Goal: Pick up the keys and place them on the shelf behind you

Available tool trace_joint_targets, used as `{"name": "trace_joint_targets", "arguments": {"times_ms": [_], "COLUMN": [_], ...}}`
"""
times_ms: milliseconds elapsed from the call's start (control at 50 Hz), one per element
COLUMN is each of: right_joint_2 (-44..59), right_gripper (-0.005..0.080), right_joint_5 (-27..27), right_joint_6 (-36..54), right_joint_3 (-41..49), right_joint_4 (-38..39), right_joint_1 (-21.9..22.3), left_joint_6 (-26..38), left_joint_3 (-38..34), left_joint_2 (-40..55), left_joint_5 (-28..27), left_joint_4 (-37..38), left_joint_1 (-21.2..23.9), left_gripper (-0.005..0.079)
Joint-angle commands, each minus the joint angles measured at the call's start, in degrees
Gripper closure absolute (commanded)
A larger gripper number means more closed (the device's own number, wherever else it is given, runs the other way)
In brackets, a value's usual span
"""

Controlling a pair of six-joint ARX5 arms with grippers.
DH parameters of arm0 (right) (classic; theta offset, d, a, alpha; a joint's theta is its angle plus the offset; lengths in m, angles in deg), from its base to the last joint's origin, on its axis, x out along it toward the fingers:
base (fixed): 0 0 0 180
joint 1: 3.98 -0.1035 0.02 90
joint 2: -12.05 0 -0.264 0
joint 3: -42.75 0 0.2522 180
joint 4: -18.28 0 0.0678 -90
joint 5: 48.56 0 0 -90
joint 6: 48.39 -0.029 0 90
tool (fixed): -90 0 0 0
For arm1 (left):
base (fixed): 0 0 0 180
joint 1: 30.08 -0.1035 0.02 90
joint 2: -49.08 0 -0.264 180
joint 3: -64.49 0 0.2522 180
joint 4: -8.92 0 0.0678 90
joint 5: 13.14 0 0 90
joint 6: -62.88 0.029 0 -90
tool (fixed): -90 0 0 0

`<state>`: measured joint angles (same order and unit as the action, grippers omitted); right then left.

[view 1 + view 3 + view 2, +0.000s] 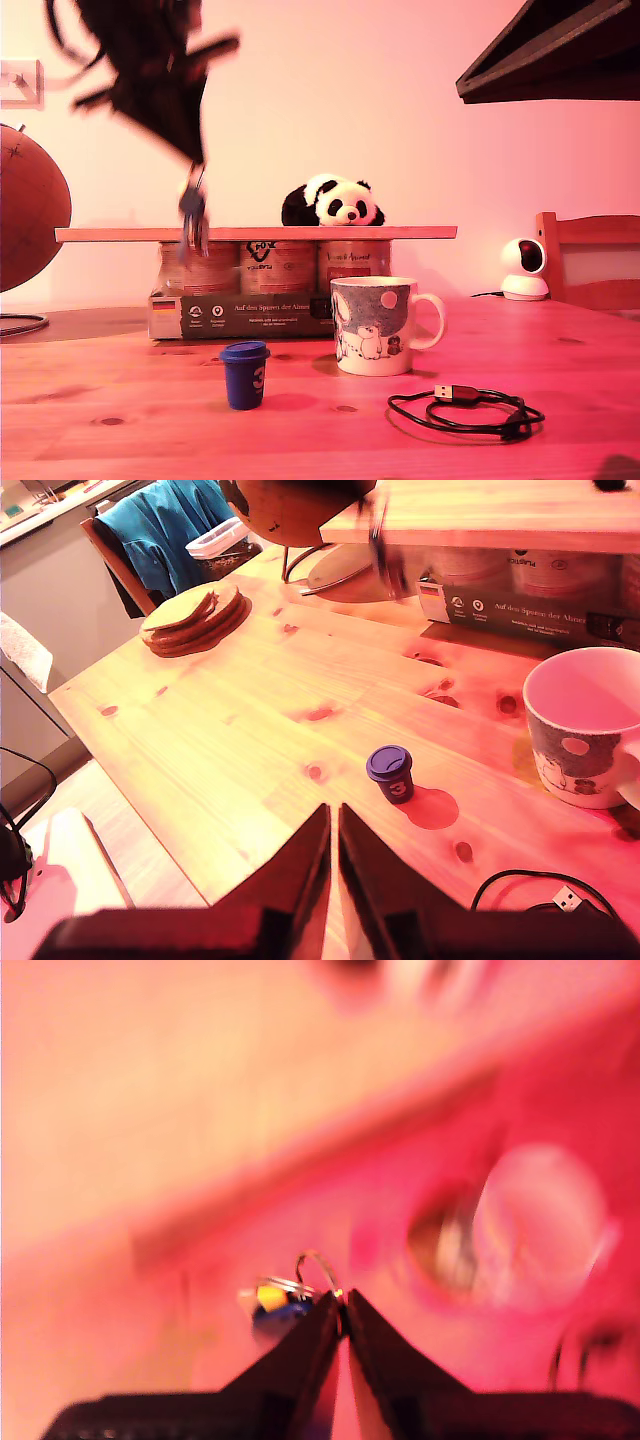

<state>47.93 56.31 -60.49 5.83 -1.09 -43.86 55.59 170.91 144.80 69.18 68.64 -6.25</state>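
Wooden tabletop (120, 430) under pink light, with the keys (192, 212) held aloft by the shelf (300, 233).
My first gripper (342, 1305) has its jaws closed on the key ring. The bunch dangles at the exterior view's left, in front of the shelf's end, though blur hides whether it touches. The shelf lies across 3 cans (278, 266) and bears a toy panda (333, 203). My second gripper (333, 825) hovers over the table, jaws nearly together and empty, near a small blue cup (390, 775), a mug (590, 730) and a black cable (520, 885).
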Motion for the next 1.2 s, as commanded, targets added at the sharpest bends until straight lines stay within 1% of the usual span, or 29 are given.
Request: {"name": "trace_joint_targets", "arguments": {"times_ms": [0, 200, 400, 620, 760, 880, 940, 1000, 1180], "right_joint_2": [0.24, 0.24, 0.22, 0.22, 0.22, 0.22, 0.22, 0.22, 0.22], "right_gripper": [0.0764, 0.0764, 0.0764, 0.0764, 0.0764, 0.0764, 0.0764, 0.0764, 0.0764], "right_joint_5": [0.20, 0.20, 0.20, 0.20, 0.20, 0.22, 0.22, 0.22, 0.22], "right_joint_6": [0.11, 0.11, 0.09, 0.07, 0.07, 0.04, 0.04, 0.04, 0.07], "right_joint_3": [-0.22, -0.22, -0.22, -0.22, -0.22, -0.22, -0.22, -0.22, -0.22], "right_joint_4": [0.46, 0.15, 0.09, 0.07, 0.04, -0.22, -0.44, -0.72, -1.14], "right_joint_1": [-0.35, -0.35, -0.35, -0.35, -0.35, -0.35, -0.37, -0.35, -0.35], "left_joint_6": [0.31, 2.01, 2.82, 2.82, 2.80, 2.80, 2.80, 2.80, 2.80], "left_joint_3": [0.87, 1.03, 1.03, 1.03, 1.03, 1.03, 1.03, 1.03, 1.03], "left_joint_2": [-0.59, -0.02, 2.40, 7.63, 11.10, 14.36, 15.69, 16.70, 17.14], "left_joint_5": [-0.22, -0.17, -0.02, -0.07, -0.07, -0.09, -0.07, -0.17, -0.20], "left_joint_4": [-3.10, -12.85, -22.80, -32.74, -41.22, -46.45, -46.93, -45.75, -35.36], "left_joint_1": [-0.15, -1.62, -4.17, -7.23, -8.31, -8.83, -9.33, -9.70, -11.43], "left_gripper": [0.0766, 0.0766, 0.0766, 0.0766, 0.0766, 0.0766, 0.0766, 0.0766, 0.0766]}}
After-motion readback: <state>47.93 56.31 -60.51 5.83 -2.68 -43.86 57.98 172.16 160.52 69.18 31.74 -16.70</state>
